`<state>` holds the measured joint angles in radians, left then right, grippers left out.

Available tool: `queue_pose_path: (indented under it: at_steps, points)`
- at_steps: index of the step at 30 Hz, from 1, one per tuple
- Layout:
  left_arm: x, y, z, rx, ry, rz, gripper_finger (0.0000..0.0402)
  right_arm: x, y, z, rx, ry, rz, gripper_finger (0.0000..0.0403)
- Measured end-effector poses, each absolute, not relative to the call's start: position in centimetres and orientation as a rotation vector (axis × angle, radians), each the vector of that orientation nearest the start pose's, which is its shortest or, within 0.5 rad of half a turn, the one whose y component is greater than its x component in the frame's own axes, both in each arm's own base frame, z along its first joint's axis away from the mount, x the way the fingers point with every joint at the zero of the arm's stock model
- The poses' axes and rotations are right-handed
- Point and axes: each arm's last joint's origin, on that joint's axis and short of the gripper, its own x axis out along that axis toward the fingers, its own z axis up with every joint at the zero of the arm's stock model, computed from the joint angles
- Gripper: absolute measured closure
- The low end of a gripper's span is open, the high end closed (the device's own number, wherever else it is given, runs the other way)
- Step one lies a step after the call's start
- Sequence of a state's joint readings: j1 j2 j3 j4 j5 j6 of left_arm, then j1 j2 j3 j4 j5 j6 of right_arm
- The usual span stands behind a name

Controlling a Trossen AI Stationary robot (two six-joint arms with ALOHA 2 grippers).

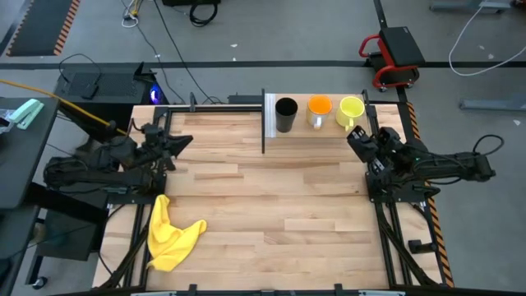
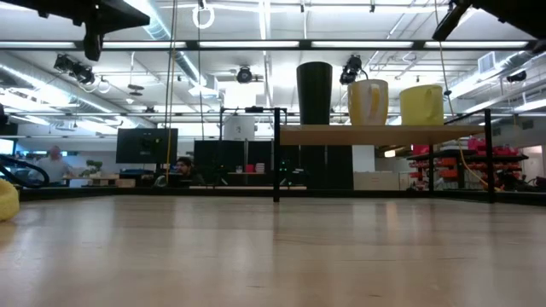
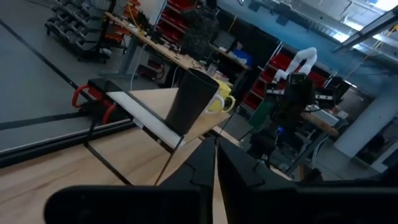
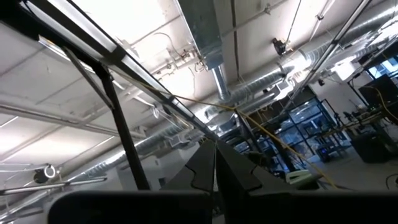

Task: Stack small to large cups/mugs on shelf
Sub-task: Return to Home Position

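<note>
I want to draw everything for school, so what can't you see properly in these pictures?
Orange mug: in the left wrist view, mostly hidden behind the black cup.
Yellow-green mug: same view, partly hidden by the black cup.
Insides of all three: the low view shows only their sides.
Yellow cloth: in the low view, cut off by the left edge.
Shelf: missing from the right wrist view, which faces the ceiling.

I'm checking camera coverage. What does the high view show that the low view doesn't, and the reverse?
Only the high view: the left arm and right arm in full, at opposite sides of the table, and the whole yellow cloth. Only the low view: the shelf edge-on, raised on black posts, and people in the room behind. Both: the black cup, orange mug and yellow-green mug in a row on the shelf.
</note>
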<state>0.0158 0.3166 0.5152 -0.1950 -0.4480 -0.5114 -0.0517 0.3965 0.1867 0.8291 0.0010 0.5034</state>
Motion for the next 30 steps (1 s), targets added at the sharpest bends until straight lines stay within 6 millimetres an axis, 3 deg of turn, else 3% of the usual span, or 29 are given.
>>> queue_pose_path:
  at_steps: [14,30]
  points:
    - [8.9,1.5,27.7,-0.530,-0.047,0.506,0.0382,10.9,-0.7,26.6,0.459,-0.577,0.085,0.0380]
    - [10.8,1.5,20.2,-0.594,-0.129,0.484,0.0386,11.4,-0.8,25.8,0.473,-0.485,0.060,0.0380]
